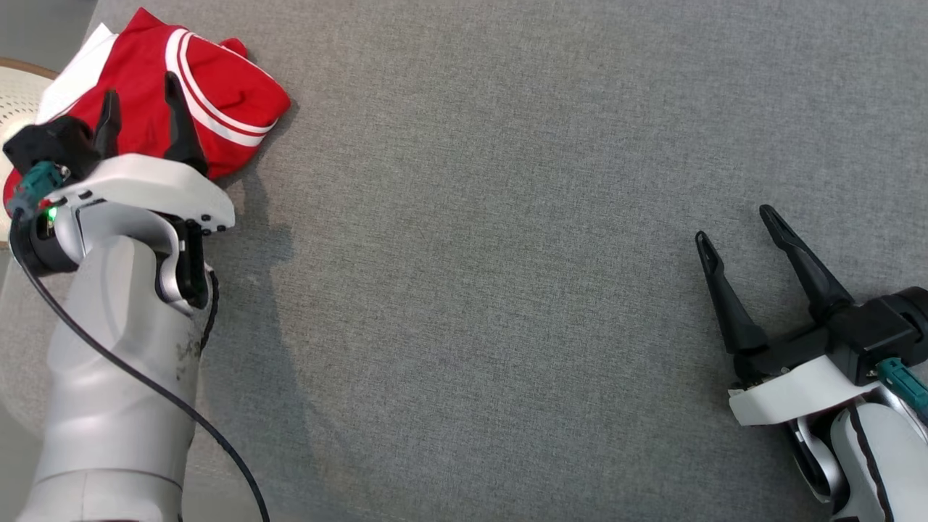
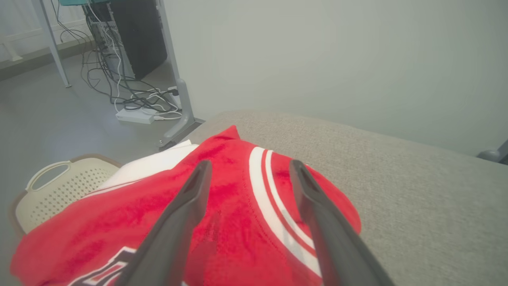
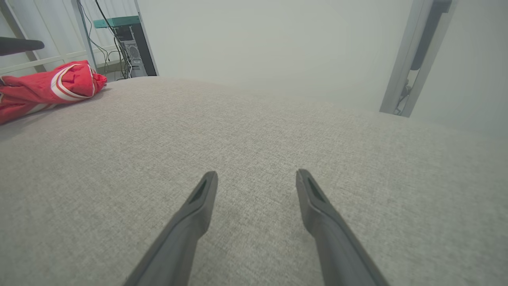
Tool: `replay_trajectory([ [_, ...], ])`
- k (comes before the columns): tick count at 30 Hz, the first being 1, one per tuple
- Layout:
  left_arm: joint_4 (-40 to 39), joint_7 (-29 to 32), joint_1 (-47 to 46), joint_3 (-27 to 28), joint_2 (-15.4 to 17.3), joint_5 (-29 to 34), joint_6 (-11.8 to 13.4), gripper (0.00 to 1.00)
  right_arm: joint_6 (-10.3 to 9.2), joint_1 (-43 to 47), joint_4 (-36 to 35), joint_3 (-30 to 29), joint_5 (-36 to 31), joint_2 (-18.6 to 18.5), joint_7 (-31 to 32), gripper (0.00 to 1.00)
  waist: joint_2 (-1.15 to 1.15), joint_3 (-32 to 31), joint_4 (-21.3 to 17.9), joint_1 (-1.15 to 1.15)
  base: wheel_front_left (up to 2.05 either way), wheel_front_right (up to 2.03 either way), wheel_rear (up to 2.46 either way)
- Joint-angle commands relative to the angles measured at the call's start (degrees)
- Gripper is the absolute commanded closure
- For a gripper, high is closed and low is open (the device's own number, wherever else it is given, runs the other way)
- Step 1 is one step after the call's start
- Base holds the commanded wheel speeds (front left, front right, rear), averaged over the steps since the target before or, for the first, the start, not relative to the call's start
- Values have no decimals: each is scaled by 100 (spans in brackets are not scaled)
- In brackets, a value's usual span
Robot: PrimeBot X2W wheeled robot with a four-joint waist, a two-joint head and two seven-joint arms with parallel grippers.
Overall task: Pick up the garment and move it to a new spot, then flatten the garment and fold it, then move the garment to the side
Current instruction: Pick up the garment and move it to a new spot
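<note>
Currently: garment (image 1: 225, 94) sits at the far-left corner of the grey fabric-covered worktop (image 1: 507, 290). It is red fleece-like cloth, bunched into a compact, rounded bundle rather than spread flat. A band of two white stripes crosses its right end. A small red corner pokes out on the far side. White cloth (image 1: 76, 69) shows at the far-left edge; cannot tell whether it belongs to the same piece. In the left wrist view, the garment (image 2: 234, 206) carries part of a dark-and-white printed graphic at its near end.

Orientation: in the head view the long axis runs diagonally, from near-left to far-right. The striped end points toward the worktop's middle. The opposite end reaches the worktop's left edge, above a cream perforated basket (image 1: 14, 94) on the floor.

Left claw (image 1: 141, 85) hovers over the bundle, spread wide, gripping nothing; whether the tips touch the cloth cannot be told.

Right claw (image 1: 734, 223) is also spread wide and empty, over bare worktop at the near-right, well apart from the garment.
</note>
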Motion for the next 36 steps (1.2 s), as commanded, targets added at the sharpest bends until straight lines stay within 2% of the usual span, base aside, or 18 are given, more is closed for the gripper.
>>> replay_trajectory([
  [1,217,80,-270,27,67,-99,-78,0,-1,-15,60,-50,-73,-42,3,0,0,76,-10,0,0,0,0],
  [7,1236,879,-962,-123,161,-81,-94,0,-1,-98,79,-53,-104,-12,4,0,0,224,-19,0,0,0,0],
  [14,2091,1508,-1356,-250,291,-88,-141,0,-1,-232,55,-40,-98,58,5,0,0,293,-141,0,0,0,0],
  [17,2329,1570,-1414,-368,358,16,-140,0,-2,-241,55,-45,-91,83,5,0,0,287,-203,0,0,0,0],
  [18,2379,1535,-1412,-372,346,-15,-197,53,-2,-240,55,-49,-89,87,5,0,0,280,-220,0,0,0,0],
  [19,2379,1535,-1412,-372,346,-15,-197,53,-2,-240,55,-49,-89,87,5,0,0,280,-220,0,0,0,0],
  [20,2454,1484,-1389,-397,358,-35,-277,100,-2,-226,69,-65,-78,119,5,0,0,237,-250,0,0,0,0],
  [24,2405,892,-1311,-371,437,-73,-383,100,-1,-177,53,-68,-40,244,4,0,0,78,-302,0,0,0,0],
  [29,2159,47,-1150,-424,457,4,-366,100,-1,-113,76,-106,36,438,1,0,0,-252,-367,0,0,0,0],
  [32,1769,-113,-1002,-372,477,-9,-364,100,-1,-57,123,-164,103,553,0,0,0,-482,-427,0,0,0,0],
  [36,976,-136,-695,-230,474,-84,-488,100,-1,54,160,-243,144,657,-1,0,0,-771,-554,0,0,0,0],
])
